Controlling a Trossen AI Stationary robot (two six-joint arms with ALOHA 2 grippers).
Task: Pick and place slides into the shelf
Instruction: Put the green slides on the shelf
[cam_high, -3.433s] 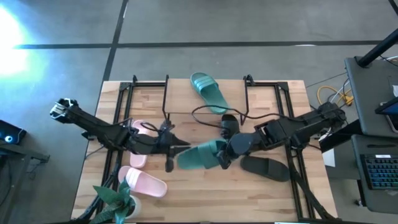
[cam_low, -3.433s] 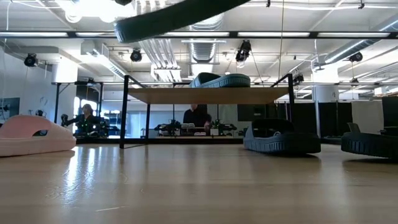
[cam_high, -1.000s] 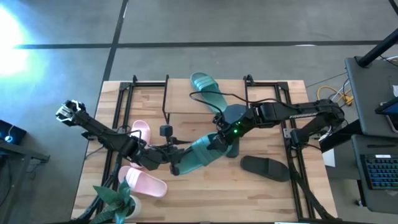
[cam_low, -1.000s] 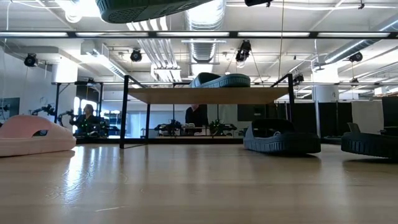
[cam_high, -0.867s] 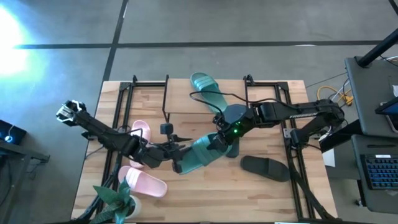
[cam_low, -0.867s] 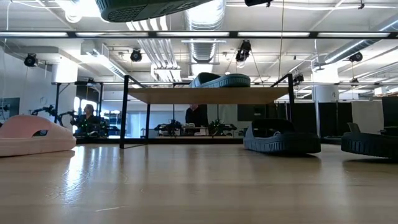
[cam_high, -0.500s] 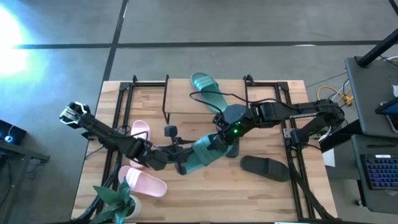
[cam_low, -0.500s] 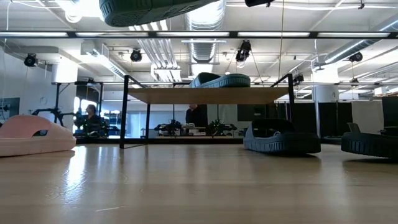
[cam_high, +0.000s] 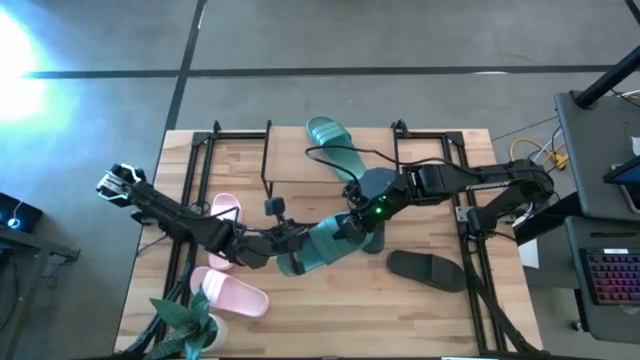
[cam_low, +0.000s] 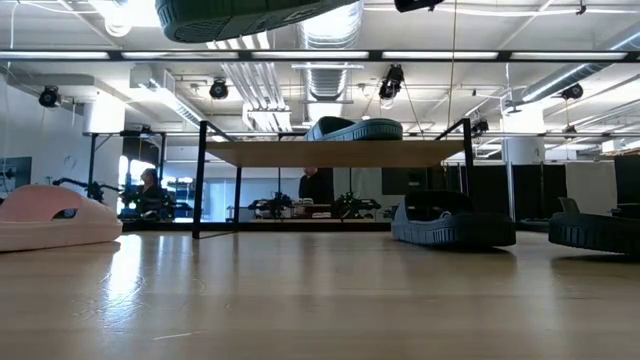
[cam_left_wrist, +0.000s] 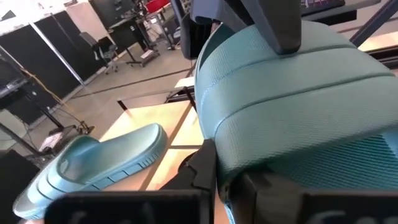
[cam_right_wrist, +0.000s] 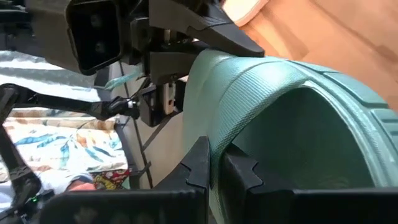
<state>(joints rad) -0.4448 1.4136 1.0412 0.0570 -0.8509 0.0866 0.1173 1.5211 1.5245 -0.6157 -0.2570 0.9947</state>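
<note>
1. L gripper (cam_high: 290, 250): over table centre, closed onto one end of the raised teal slide (cam_high: 325, 245); its finger shows pressed on that slide's ribbed strap in L wrist view (cam_left_wrist: 280, 22). L arm runs in from table's left edge.

2. R gripper (cam_high: 352, 222): closed on opposite end of same teal slide; strap edge pinched betw. its fingers (cam_right_wrist: 199, 165) in R wrist view. R arm reaches in from right edge, green light lit nr wrist.

3. Teal slide (held): clear of the tabletop (cam_high: 350, 310), both grippers on it, lying diagonally in front of the shelf (cam_high: 300, 165). Low view: its dark underside (cam_low: 250, 15) hangs at top of frame, well above the wood.

4. Teal slide no. 2 (cam_high: 335, 145): on shelf plank, toward plank's right half, angled. Low view shows it on top of plank (cam_low: 355, 128); also seen past the held one in L wrist view (cam_left_wrist: 93, 165).

5. Shelf: light plank top, thin black legs, far-centre of table.

6. Pink slides, 2 pcs: one (cam_high: 222, 228) partly under L arm nr left side; other (cam_high: 232, 293) nearer front-left corner. One shows at left in low view (cam_low: 55, 218).

7. Black slides: one (cam_high: 428, 268) flat on table, right of centre, front of R arm. Second mostly hidden under R gripper in high view; low view shows two on the wood at right (cam_low: 452, 225) (cam_low: 595, 230).

8. Potted plant (cam_high: 190, 320): front-left corner.

9. Person, seated, far background, low view (cam_low: 150, 195).
</note>
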